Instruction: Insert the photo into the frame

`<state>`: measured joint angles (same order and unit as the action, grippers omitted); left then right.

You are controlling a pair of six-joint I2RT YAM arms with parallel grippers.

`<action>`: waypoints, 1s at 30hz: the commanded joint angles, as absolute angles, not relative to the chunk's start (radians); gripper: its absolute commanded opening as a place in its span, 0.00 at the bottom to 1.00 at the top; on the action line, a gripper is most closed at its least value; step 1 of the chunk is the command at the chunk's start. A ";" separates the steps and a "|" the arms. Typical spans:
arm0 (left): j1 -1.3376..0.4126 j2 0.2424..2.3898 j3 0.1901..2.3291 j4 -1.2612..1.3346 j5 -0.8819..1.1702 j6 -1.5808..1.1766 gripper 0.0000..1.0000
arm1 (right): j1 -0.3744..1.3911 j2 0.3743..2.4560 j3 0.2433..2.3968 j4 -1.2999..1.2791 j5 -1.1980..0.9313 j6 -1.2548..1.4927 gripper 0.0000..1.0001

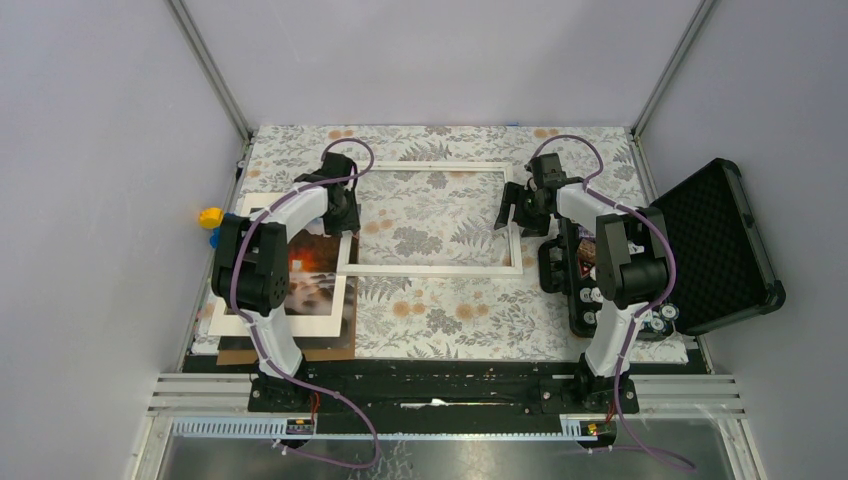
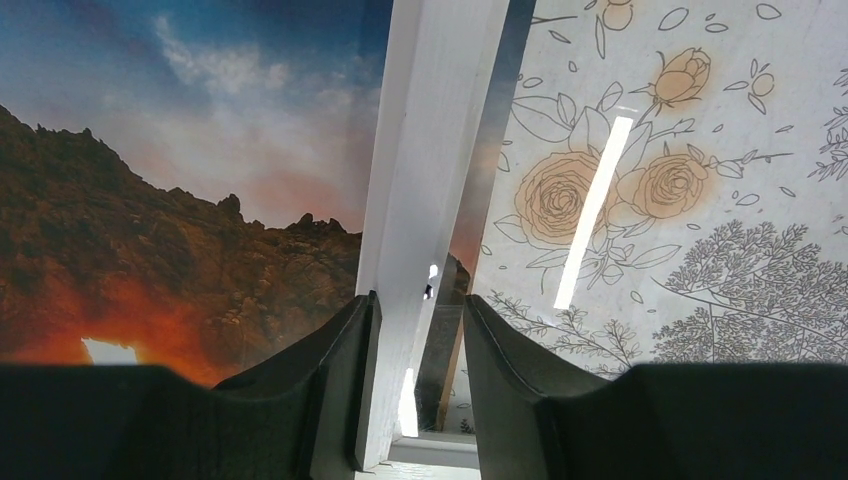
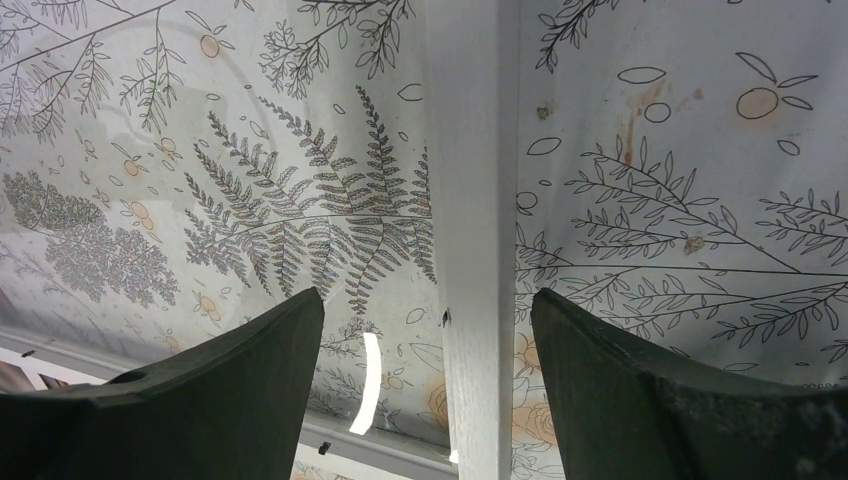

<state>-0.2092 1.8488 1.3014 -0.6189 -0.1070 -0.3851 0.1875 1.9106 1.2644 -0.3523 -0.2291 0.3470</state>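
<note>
Top external view: on the table (image 1: 440, 310) the frame (image 1: 430, 268) is laid with its left rail over the photo (image 1: 325, 290), straddled by the left gripper (image 2: 415, 310), grip undeterminable, and the right gripper (image 3: 428, 300), spread wide, presumably for two-sided repositioning.

Smooth paper photo (image 2: 150, 200), matt white frame (image 2: 430, 150)

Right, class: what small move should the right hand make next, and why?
Probably close the right hand on the right rail of the frame: its fingers straddle that rail with gaps either side, and the frame overlaps only an edge of the photo.
</note>
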 commanded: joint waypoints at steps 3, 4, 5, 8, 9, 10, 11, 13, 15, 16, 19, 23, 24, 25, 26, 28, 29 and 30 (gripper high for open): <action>-0.186 1.800 1.327 -0.576 -0.126 -0.394 0.43 | 0.183 1.909 1.260 -0.333 -0.244 0.330 0.84; -0.186 1.796 1.327 -0.575 -0.129 -0.390 0.44 | 0.182 1.909 1.259 -0.333 -0.243 0.330 0.84; -0.184 1.802 1.329 -0.575 -0.130 -0.385 0.44 | 0.182 1.910 1.261 -0.332 -0.243 0.330 0.84; -0.180 1.819 1.333 -0.580 -0.123 -0.382 0.44 | 0.182 1.913 1.262 -0.332 -0.248 0.330 0.84; -0.180 1.823 1.332 -0.578 -0.124 -0.381 0.44 | 0.181 1.912 1.262 -0.333 -0.248 0.331 0.84; -0.178 1.829 1.335 -0.579 -0.120 -0.379 0.44 | 0.182 1.911 1.261 -0.332 -0.247 0.330 0.84; -0.178 1.835 1.337 -0.579 -0.119 -0.378 0.43 | 0.181 1.910 1.261 -0.331 -0.247 0.329 0.84; -0.178 1.845 1.342 -0.580 -0.114 -0.376 0.42 | 0.182 1.912 1.261 -0.331 -0.247 0.328 0.84; -0.178 1.845 1.340 -0.580 -0.104 -0.376 0.42 | 0.182 1.912 1.261 -0.332 -0.247 0.328 0.84; -0.177 1.847 1.337 -0.579 -0.104 -0.375 0.42 | 0.182 1.912 1.261 -0.332 -0.247 0.328 0.84; -0.178 1.852 1.333 -0.581 -0.110 -0.370 0.42 | 0.182 1.912 1.262 -0.332 -0.250 0.329 0.84; -0.178 1.862 1.336 -0.585 -0.108 -0.368 0.40 | 0.181 1.913 1.262 -0.331 -0.253 0.328 0.84; -0.179 1.862 1.335 -0.585 -0.108 -0.367 0.40 | 0.182 1.913 1.262 -0.331 -0.254 0.329 0.84; -0.179 1.864 1.335 -0.585 -0.110 -0.365 0.40 | 0.182 1.913 1.262 -0.331 -0.256 0.328 0.84; -0.179 1.865 1.336 -0.591 -0.113 -0.363 0.40 | 0.183 1.913 1.262 -0.331 -0.256 0.329 0.84; -0.179 1.863 1.334 -0.596 -0.122 -0.361 0.40 | 0.182 1.912 1.262 -0.332 -0.256 0.329 0.85; -0.179 1.862 1.333 -0.595 -0.125 -0.360 0.39 | 0.181 1.911 1.263 -0.331 -0.256 0.329 0.85; -0.178 1.861 1.334 -0.595 -0.129 -0.359 0.39 | 0.182 1.912 1.264 -0.332 -0.256 0.328 0.85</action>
